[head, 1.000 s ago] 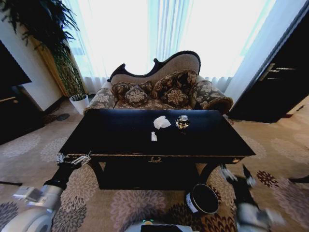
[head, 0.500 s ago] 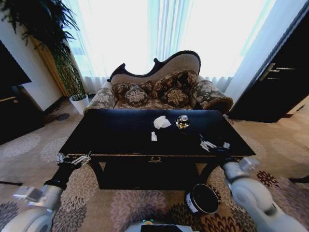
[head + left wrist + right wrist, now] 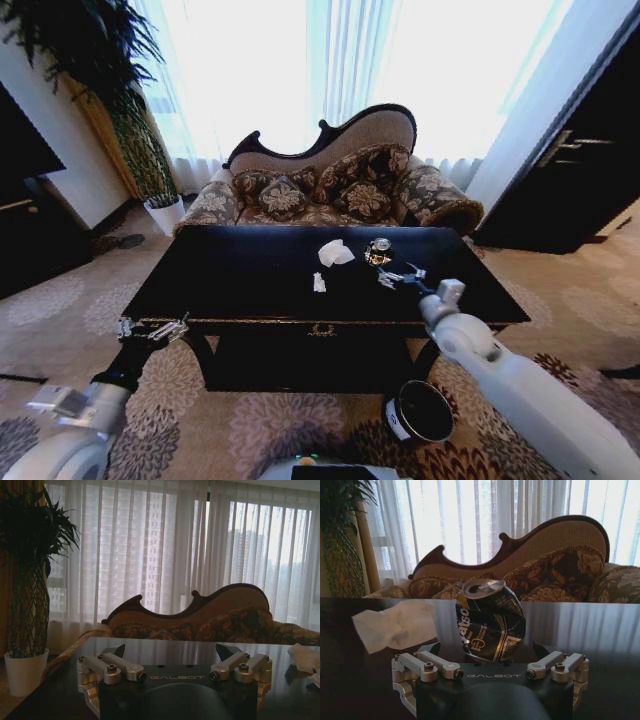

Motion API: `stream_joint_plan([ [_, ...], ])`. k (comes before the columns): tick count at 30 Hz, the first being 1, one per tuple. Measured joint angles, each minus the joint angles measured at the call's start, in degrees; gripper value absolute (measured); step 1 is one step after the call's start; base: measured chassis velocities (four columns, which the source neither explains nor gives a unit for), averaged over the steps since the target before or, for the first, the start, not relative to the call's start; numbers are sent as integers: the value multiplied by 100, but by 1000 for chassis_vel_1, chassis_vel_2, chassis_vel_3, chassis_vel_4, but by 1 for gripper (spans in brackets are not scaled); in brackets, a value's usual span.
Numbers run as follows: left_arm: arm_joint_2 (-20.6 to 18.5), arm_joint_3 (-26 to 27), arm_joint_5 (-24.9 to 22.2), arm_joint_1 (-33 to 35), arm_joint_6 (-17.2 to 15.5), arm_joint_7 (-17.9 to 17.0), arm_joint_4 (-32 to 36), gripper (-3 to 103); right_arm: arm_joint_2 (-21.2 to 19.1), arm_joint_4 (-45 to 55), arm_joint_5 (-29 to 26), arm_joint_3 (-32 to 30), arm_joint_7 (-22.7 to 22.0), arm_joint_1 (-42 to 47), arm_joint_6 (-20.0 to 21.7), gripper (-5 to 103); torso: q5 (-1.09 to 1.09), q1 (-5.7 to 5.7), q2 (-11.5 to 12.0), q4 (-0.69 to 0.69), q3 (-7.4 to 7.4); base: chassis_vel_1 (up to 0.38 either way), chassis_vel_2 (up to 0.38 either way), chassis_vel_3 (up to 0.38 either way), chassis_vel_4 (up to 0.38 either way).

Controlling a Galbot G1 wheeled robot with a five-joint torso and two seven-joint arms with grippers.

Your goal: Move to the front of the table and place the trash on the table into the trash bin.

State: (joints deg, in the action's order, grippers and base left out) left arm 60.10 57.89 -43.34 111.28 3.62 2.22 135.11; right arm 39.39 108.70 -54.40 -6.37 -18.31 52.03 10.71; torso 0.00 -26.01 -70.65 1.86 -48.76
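Observation:
On the glossy black table (image 3: pixel 250 275) lies the trash: a lumpy white tissue (image 3: pixel 335 253), a tiny white scrap (image 3: pixel 318 283) and a dark crushed can (image 3: pixel 377 253). My right gripper (image 3: pixel 400 275) hovers open over the table, just short of the can. In the right wrist view the can (image 3: pixel 490 622) stands upright a little beyond the open right gripper (image 3: pixel 487 650), with the tissue (image 3: pixel 395 625) beside it. My left gripper (image 3: pixel 152 329) rests open at the table's front left corner; the left wrist view shows the left gripper (image 3: pixel 171 652) empty. The black trash bin (image 3: pixel 420 411) stands on the carpet in front of the table, at the right.
A patterned sofa (image 3: pixel 330 190) stands right behind the table. A tall potted plant (image 3: pixel 150 170) is at the back left and a dark door (image 3: pixel 570 170) at the right. Patterned carpet (image 3: pixel 280 420) lies open before the table.
My right arm has swung over the table's front edge and reached in toward the can. The left arm and the trash have not moved.

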Motion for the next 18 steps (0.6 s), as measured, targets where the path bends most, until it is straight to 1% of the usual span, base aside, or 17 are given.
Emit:
stream_joint_plan([
  [2,0,0,0,0,0,0,0,100,30,-108,19,95,28,-138,-4,100,-1,0,-1,1,0,0,0,0,0],
  [6,0,0,0,0,0,2,0,100,229,-481,200,418,149,-761,-60,100,-1,0,-1,-1,0,0,0,0,0],
  [10,0,0,0,-1,0,2,0,100,272,-563,212,547,158,-980,-65,100,-2,0,-1,0,0,0,0,0,0],
  [16,0,0,0,0,0,2,0,100,361,-581,227,682,153,-1070,-65,100,-1,1,-1,0,1,0,0,0,0],
  [17,0,0,0,0,0,2,0,100,402,-585,258,707,149,-1067,-65,103,-1,1,-1,0,1,0,0,0,0],
  [18,0,0,0,0,0,2,0,100,449,-589,286,722,136,-1051,-65,100,-1,1,-1,0,1,0,0,0,0],
])
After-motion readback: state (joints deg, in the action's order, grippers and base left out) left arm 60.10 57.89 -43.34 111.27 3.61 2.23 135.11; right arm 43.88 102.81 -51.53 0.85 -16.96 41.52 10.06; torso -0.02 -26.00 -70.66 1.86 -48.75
